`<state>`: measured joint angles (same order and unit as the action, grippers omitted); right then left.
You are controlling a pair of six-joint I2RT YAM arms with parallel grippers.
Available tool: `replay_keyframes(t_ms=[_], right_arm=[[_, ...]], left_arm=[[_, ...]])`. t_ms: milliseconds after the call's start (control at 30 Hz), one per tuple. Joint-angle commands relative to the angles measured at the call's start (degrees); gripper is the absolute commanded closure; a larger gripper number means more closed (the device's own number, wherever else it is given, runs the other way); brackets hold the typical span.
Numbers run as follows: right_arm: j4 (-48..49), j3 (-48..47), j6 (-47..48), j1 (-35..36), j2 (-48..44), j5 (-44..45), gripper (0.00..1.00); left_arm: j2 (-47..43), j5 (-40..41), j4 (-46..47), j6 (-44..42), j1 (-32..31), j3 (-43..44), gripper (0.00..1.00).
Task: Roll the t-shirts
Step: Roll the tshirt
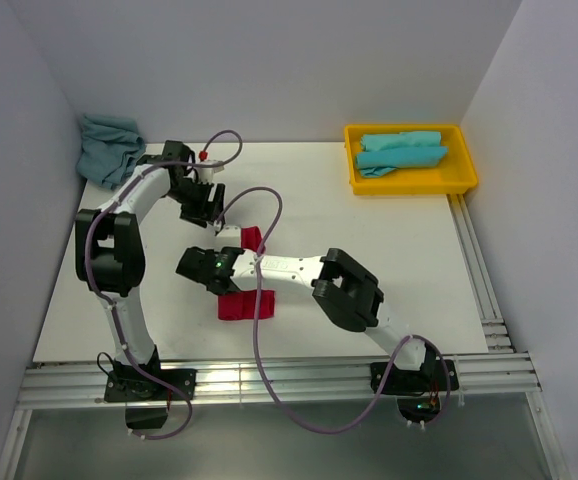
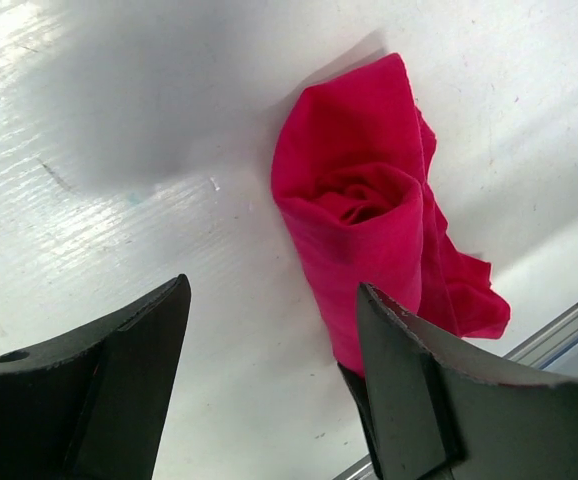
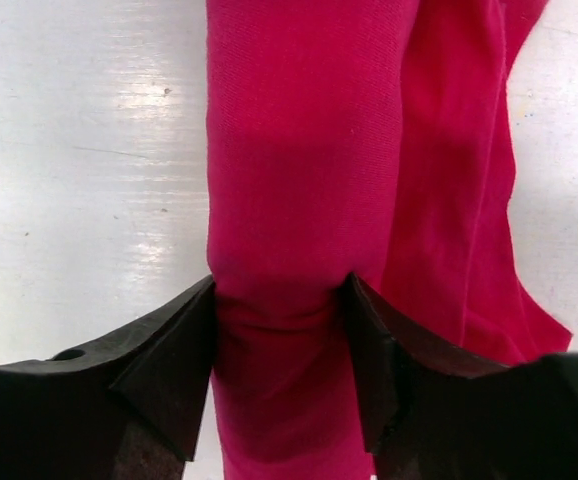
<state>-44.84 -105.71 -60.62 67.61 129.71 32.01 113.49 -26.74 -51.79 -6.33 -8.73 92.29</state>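
So the red shirt (image 1: 239, 307) lies rolled into a long tube near the middle of the bench (image 1: 419, 280), running roughly 12 to 6. The right pincer (image 3: 279, 285) is clamped around the roll, both fingers pressing into the cloth. The left pincer (image 2: 271, 290) hangs over the 12 o'clock end with its jaws wide and gripping nothing, and the roll's spiral shows there. One turquoise shirt (image 1: 109, 148) sits bunched in the 10 o'clock corner. More turquoise shirts (image 1: 399, 150) lie in the yellow tray (image 1: 414, 186) at 2 o'clock.
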Motion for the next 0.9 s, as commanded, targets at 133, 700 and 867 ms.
replay_keyframes(t_ms=[133, 700, 867], right_arm=[[2.9, 7.52, -0.03, -0.99, -2.43, -1.68, 0.57], [65.29, 50.94, -4.58, -15.23, -21.69, -35.07, 0.68], [80.76, 58.24, -11.88, -17.78, -18.54, -40.62, 0.69]], left_arm=[[-0.55, -3.67, -1.56, -2.46, 1.79, 2.02, 0.27], [-2.84, -9.38, -0.77, -5.1, 2.32, -4.4, 0.28], [-2.49, -10.44, 1.86, -4.49, 1.88, -8.52, 0.28]])
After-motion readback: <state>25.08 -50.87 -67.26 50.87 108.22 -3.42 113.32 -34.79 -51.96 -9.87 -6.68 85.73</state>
